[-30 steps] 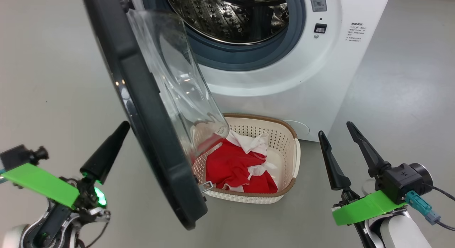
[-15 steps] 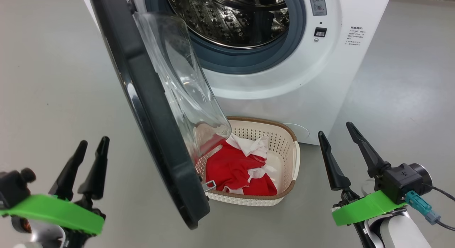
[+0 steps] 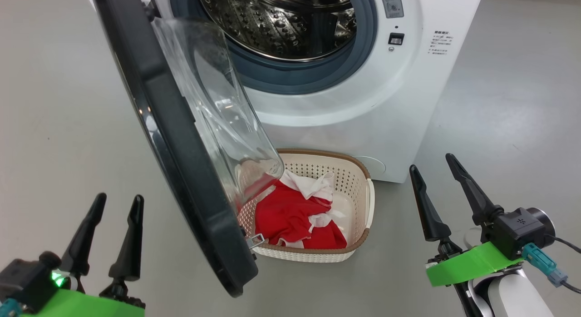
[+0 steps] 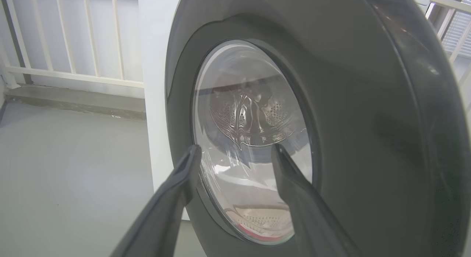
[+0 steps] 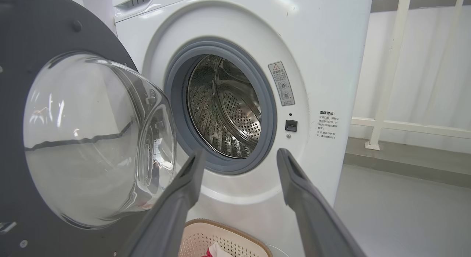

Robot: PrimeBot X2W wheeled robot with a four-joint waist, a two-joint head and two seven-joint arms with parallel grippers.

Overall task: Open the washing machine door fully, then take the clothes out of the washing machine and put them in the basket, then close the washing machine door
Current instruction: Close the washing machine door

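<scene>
A: Where does the door (image 3: 181, 140) stand?
B: Swung out from the washer (image 3: 363, 112), hinged on the robot's left. The head view meets its black rim nearly edge-on, and the glass bowl (image 3: 213, 103) bulges toward the machine. Its lower edge hangs over the left end of the basket (image 3: 352, 185).
A: And the clothes (image 3: 281, 217)?
B: In the basket, a red heap with white patches, the left part seen through the glass. The basket sits on the floor (image 3: 54, 103) just before the washer's foot.
A: The opening?
B: A grey ring (image 3: 290, 78) around the perforated steel drum (image 3: 281, 22).
A: Left gripper (image 3: 119, 198)?
B: Low at the left, on the door's outer side, near it but apart from it. Jaws wide, nothing between them. Its wrist view looks between the fingers (image 4: 173, 198) at the door's round window, with the drum and a bit of basket showing through.
A: Right gripper (image 3: 430, 161)?
B: Low at the right, beyond the basket's right end and clear of it. Jaws wide as well, holding nothing. Its wrist view faces the washer's opening, with the bowl at the left and the basket rim at the bottom edge.
</scene>
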